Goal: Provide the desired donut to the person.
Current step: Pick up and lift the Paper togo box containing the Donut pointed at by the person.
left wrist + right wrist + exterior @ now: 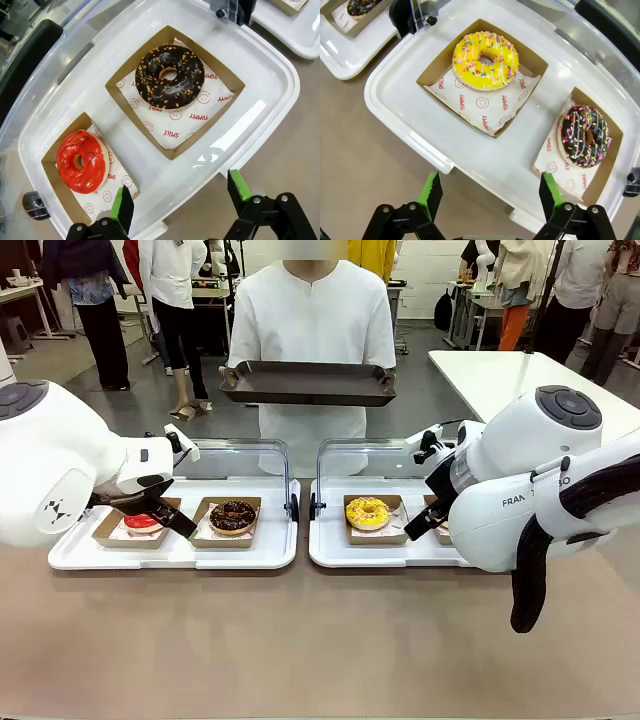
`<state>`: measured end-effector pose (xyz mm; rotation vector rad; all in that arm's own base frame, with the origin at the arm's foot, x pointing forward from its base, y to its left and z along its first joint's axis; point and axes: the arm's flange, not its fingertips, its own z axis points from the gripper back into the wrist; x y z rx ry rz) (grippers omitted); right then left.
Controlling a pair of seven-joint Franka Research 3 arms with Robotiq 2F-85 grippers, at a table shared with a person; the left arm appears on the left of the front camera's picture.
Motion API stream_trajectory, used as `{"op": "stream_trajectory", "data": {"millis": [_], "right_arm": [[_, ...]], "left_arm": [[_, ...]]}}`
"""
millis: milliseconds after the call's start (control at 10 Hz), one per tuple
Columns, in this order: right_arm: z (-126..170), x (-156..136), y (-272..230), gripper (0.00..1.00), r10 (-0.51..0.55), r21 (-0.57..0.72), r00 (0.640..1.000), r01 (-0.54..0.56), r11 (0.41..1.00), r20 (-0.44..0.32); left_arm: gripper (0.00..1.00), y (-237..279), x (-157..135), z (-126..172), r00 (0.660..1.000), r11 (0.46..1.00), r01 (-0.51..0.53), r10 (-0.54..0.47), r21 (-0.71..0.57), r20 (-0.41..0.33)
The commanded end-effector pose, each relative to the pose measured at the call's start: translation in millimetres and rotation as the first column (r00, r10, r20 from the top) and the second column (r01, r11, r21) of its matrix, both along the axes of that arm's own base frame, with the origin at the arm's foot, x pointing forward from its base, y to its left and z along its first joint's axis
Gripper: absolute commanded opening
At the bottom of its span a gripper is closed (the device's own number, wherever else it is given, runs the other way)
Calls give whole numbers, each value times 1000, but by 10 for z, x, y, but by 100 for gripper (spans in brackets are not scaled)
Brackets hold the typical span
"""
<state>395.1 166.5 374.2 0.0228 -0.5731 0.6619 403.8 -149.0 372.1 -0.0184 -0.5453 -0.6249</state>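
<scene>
Evidently the work surface was a plain tan table (300,640) in a busy hall, with other white tables and several people standing well behind it. At the far side stood the person (312,320) in a white shirt, holding a dark metal pan (308,383) level in front of the body with both hands.

Two white trays sat side by side on the table, the left tray (270,552) and the right tray (330,552), each with a clear lid (225,455) swung up at its far edge.

The left gripper (181,192) hung above the near rim of the left tray with its jaws spread wide, gripping nothing and touching nothing. The right gripper (491,185) hovered likewise over the near rim of the right tray, its jaws also fully apart and empty.

Four donuts were present, each in its own cardboard box (225,75) lined with printed paper, so four boxes too. On the left tray lay one red-glazed donut (81,161) and one chocolate donut with nut crumbs (170,76). On the right tray lay one yellow sprinkled donut (485,60) and one chocolate sprinkled donut (584,135). None had left its box.
</scene>
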Motion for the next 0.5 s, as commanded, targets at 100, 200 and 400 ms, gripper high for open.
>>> {"op": "stream_trajectory", "data": {"millis": [100, 200, 400], "right_arm": [[0, 0, 0, 100, 0, 0, 1000, 0, 1000, 0], [0, 0, 0, 100, 0, 0, 1000, 0, 1000, 0], [0, 0, 0, 100, 0, 0, 1000, 0, 1000, 0]], "left_arm": [[100, 0, -1, -1, 1000, 1000, 0, 0, 0, 0], [100, 0, -1, -1, 1000, 1000, 0, 0, 0, 0], [100, 0, -1, -1, 1000, 1000, 0, 0, 0, 0]]}}
